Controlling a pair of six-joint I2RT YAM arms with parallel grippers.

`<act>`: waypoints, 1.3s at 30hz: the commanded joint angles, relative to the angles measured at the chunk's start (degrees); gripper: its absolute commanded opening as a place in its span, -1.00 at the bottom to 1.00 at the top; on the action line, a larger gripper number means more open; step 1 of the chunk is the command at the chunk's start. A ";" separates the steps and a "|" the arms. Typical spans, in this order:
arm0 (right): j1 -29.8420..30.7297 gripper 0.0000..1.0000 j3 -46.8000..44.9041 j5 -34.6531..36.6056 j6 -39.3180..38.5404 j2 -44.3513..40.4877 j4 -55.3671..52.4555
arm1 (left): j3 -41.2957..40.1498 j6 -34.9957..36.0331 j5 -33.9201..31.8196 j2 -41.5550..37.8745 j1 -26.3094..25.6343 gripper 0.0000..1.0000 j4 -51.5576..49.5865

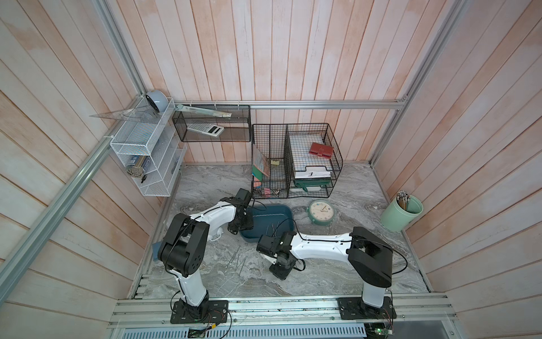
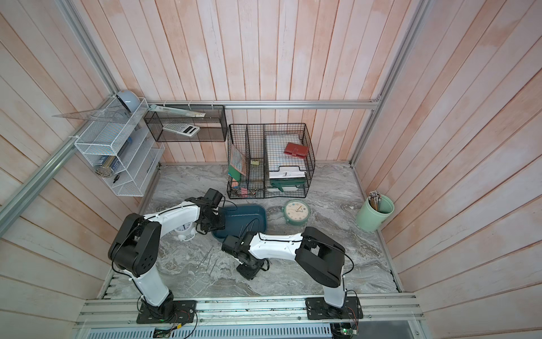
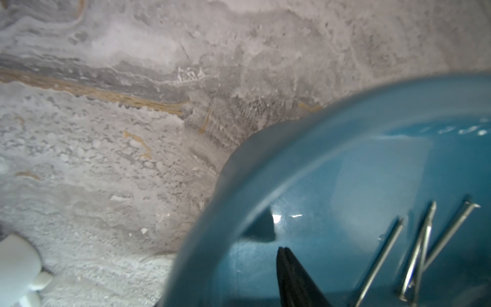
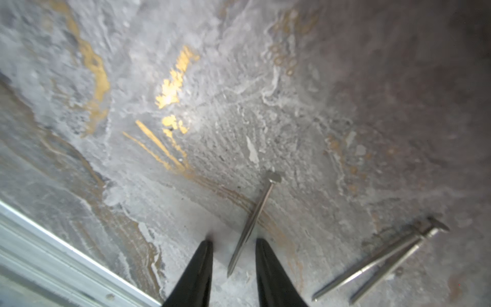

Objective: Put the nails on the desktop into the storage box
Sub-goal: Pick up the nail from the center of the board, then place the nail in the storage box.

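The dark teal storage box lies on the marble desktop, with nails lying in it. My left gripper is at the box's left end. One black finger is inside the box; the other is hidden outside the wall, so the jaws are closed on that wall. More nails lie loose on the desktop. My right gripper points down at the desktop, open, its fingertips either side of one nail with gaps on both sides. Two other nails lie beside it.
A green round clock lies right of the box, and a white clock sits under the left arm. The black wire organiser stands behind the box. A pale green cup of pencils is far right. An aluminium rail edges the desktop's front.
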 commanded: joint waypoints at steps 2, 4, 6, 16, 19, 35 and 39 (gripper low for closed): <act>-0.67 -0.49 -0.22 -0.94 0.06 3.29 0.77 | -0.53 1.08 0.00 1.06 0.20 -0.03 0.52; -0.94 -0.63 -0.54 -1.44 0.29 3.67 1.19 | -0.61 1.06 -0.01 1.02 0.24 -0.03 0.47; -1.20 -0.79 -0.55 -1.68 0.16 4.07 1.24 | -0.56 1.04 -0.11 1.20 0.20 -0.03 0.53; -1.10 -1.00 -1.28 -0.48 -0.03 -3.10 -2.10 | -0.58 1.18 -0.21 1.11 0.19 -0.03 0.44; -0.99 -1.00 -2.29 -0.32 0.52 -8.04 -3.79 | -0.55 1.05 -0.10 1.08 0.25 -0.03 0.49; -14.04 -1.00 4.48 1.46 0.05 -19.82 -2.17 | -0.45 1.18 0.06 0.81 0.20 -0.03 0.47; -19.87 -1.00 11.27 -1.73 -1.53 -13.24 -0.67 | -0.44 1.15 0.21 0.57 0.27 -0.03 0.40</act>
